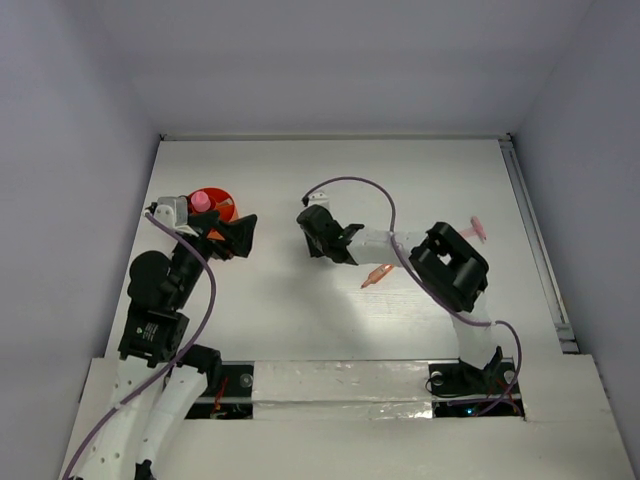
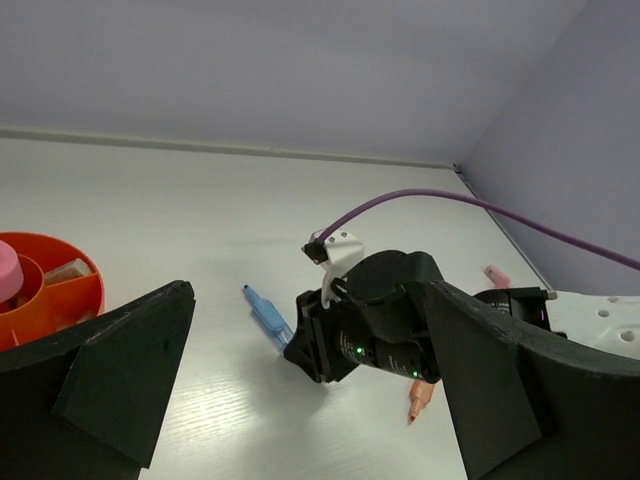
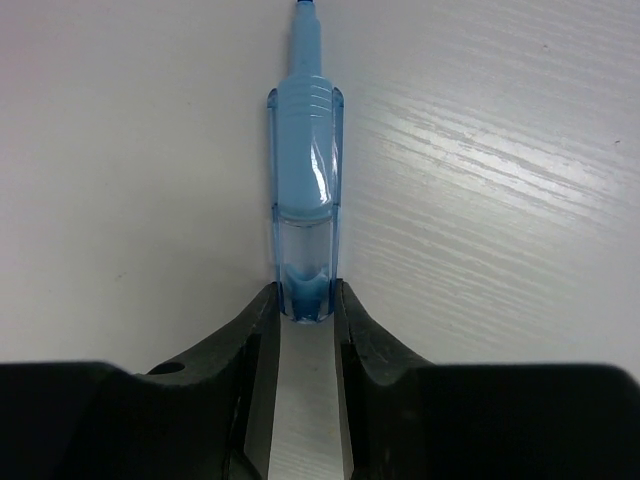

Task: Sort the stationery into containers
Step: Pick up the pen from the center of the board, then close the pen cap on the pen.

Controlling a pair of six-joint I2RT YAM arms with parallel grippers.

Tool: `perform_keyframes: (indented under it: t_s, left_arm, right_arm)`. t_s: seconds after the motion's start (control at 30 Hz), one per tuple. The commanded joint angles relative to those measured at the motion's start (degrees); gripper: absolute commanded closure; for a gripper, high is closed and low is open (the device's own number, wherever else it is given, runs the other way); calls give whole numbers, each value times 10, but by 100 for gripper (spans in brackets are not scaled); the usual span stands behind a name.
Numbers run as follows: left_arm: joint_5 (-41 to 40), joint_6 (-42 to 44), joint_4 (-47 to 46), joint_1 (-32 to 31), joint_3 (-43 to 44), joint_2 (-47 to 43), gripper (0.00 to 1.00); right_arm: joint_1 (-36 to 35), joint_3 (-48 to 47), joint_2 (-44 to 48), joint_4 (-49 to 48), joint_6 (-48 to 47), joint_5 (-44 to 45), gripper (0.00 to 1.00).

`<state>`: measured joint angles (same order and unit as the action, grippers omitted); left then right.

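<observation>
Cover comes first: from above, the blue marker is hidden under the right pincer and shows only in the two wrist views. In the right wrist view its thin tip is cut off by the top edge. The orange cup sits at the far left of the bench, partly covered from above by the left wrist, and the left wrist view crops it at the left edge. A pink tube stands in the cup's middle, and a beige piece lies in one outer compartment; what else the cup holds cannot be made out. An orange marker lies on the bench near the right arm, well apart from the cup; in the left wrist view its rear part is hidden behind a black finger. A small pink thing lies farther right, too small to identify.

The right pincer is down at the bench with its jaws narrowed around the clear rear end of the blue marker. Both tips appear to press against its sides, though the contact is hard to judge from this angle. The marker lies flat on the bench near its middle, pointing away from the fingers.

The left pincer is high above the bench, spread wide, holding nothing.
</observation>
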<state>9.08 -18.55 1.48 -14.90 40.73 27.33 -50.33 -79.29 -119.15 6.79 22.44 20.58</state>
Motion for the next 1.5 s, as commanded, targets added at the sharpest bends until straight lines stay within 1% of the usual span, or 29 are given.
perform_keyframes:
  t_s: [0.0, 0.13, 0.17, 0.27, 0.3, 0.37, 0.4, 0.47, 0.5, 0.57, 0.63, 0.7, 0.73, 0.77, 0.83, 0.87, 0.93, 0.97, 1.0, 1.1, 1.23, 1.47]
  left_arm:
    - [5, -24, -32, 3, -7, 10, 1]
    - [12, -69, -43, 3, -37, 24, 1]
    - [15, -98, -49, 3, -48, 25, 1]
    - [45, -138, -105, 3, -105, 36, 1]
    - [54, -164, -143, 3, -120, 40, 1]
    - [75, -188, -182, 3, -159, 60, 1]
    - [83, -211, -224, 3, -171, 68, 1]
    - [88, -223, -264, 3, -195, 97, 1]
    - [89, -228, -294, -3, -198, 108, 1]
    - [93, -229, -319, -8, -201, 144, 1]
    - [90, -217, -339, -22, -201, 163, 11]
    - [88, -205, -369, -29, -211, 173, 41]
    - [84, -200, -381, -34, -219, 172, 54]
    - [81, -193, -389, -43, -234, 168, 58]
    - [61, -180, -409, -71, -255, 162, 60]
    - [52, -180, -414, -71, -262, 161, 60]
    - [28, -166, -436, -109, -273, 161, 60]
    - [17, -161, -441, -124, -278, 164, 60]
    - [-4, -144, -448, -152, -279, 167, 59]
    - [-24, -125, -462, -179, -276, 178, 56]
    - [-39, -91, -484, -184, -275, 185, 51]
    - [-71, -43, -499, -207, -269, 173, 49]
  right_arm:
    - [-7, 26, 26, 18, -11, 1, 85]
    - [-7, 62, 87, -5, -25, -25, 87]
    - [-7, 80, 121, -12, -34, -34, 87]
    - [-7, 113, 171, -34, -39, -80, 89]
    - [-7, 133, 199, -37, -41, -91, 89]
    - [-7, 155, 225, -48, -39, -133, 89]
    - [-7, 177, 250, -55, -36, -145, 90]
    - [-7, 196, 274, -62, -35, -170, 90]
    - [-7, 202, 283, -62, -33, -175, 90]
    - [-7, 208, 303, -53, -33, -193, 90]
    - [-7, 208, 315, -42, -34, -201, 91]
    - [-7, 194, 332, -7, -36, -202, 91]
    - [-7, 186, 337, 6, -38, -201, 92]
    - [-7, 172, 349, 32, -39, -223, 92]
    - [-7, 144, 363, 82, -45, -223, 93]
    - [-7, 143, 363, 97, -45, -223, 93]
    - [-7, 112, 373, 127, -54, -222, 94]
    - [-7, 100, 376, 153, -56, -223, 94]
    - [-7, 78, 379, 167, -61, -228, 95]
    - [4, 42, 379, 210, -71, -256, 95]
    - [9, -27, 369, 276, -80, -287, 95]
    - [9, -68, 369, 320, -71, -344, 95]
